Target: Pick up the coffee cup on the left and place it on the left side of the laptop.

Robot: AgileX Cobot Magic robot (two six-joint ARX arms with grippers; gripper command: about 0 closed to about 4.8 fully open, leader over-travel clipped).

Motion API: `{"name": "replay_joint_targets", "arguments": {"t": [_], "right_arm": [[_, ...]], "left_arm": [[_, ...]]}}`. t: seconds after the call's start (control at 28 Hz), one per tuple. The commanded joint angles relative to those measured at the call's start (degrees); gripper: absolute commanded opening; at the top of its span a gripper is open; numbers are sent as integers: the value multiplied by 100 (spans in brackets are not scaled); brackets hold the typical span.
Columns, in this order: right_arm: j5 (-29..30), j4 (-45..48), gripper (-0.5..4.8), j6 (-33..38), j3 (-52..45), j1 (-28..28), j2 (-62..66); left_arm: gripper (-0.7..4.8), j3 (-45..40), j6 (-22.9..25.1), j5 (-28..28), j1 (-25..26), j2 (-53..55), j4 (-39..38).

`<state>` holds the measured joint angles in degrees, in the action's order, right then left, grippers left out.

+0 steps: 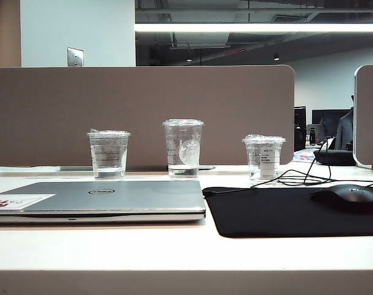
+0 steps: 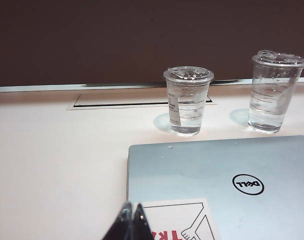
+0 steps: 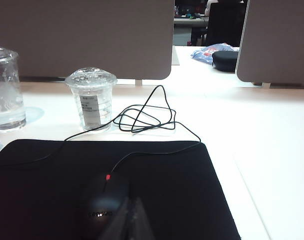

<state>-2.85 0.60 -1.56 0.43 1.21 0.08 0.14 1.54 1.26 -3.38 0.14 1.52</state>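
Seen from the exterior camera, three clear plastic cups stand upright in a row on the pale table (image 1: pixel 174 252) in front of a brown partition (image 1: pixel 143 110). The coffee cup (image 1: pixel 108 154) is the leftmost: short and wide, with dark horizontal lines on its side, a crinkled clear lid and clear liquid well up its side. Its opening faces straight up and its long axis is vertical. It stands just behind the back edge of the laptop (image 1: pixel 100 196), which lies closed and flat with its long side running across the view; it has a round logo and a white sticker with red print. A taller cup (image 1: pixel 182 147) stands in the middle and a labelled cup (image 1: pixel 263 157) to the right. One black mouse pad (image 1: pixel 290 212) carries one black mouse (image 1: pixel 349 196) with a tangled cable. Neither gripper appears here.

In the left wrist view, the left gripper (image 2: pixel 131 220) hangs over the laptop's (image 2: pixel 222 175) sticker, fingertips pressed together and holding nothing. The coffee cup (image 2: pixel 188 101) stands beyond the laptop's corner, the taller cup (image 2: pixel 276 90) further along.

In the right wrist view, the right gripper (image 3: pixel 127 220) hovers over the mouse (image 3: pixel 105 202), its blurred tips appearing together, nothing gripped. The labelled cup (image 3: pixel 93 99) stands behind the mouse pad (image 3: pixel 157 185).
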Motion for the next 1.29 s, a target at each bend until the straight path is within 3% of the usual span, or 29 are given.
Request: {"name": "replay_joint_targets", "arguments": {"t": [0.04,0.29,0.46,0.68,1.07,1.29], "right_arm": [[22,302,-1,11,-20,2,-11],[20,400,-1,354,-2,2,-11],[24,343,-2,372,229,2,-9],[52,-66,-2,369,1034,4,57],[1005,114,-3,304,1978,15,1102],[1067,398,-3,304,2319,133,1766]], "left_arm": [[-5,22,-4,35,9,2,85],[-5,22,-7,251,7,2,87],[-5,37,-11,234,7,2,522],[-5,337,-527,-321,7,83,566],[-5,1062,-542,-319,0,1687,1167],[-5,1622,-951,-321,-105,3171,1838]]}}
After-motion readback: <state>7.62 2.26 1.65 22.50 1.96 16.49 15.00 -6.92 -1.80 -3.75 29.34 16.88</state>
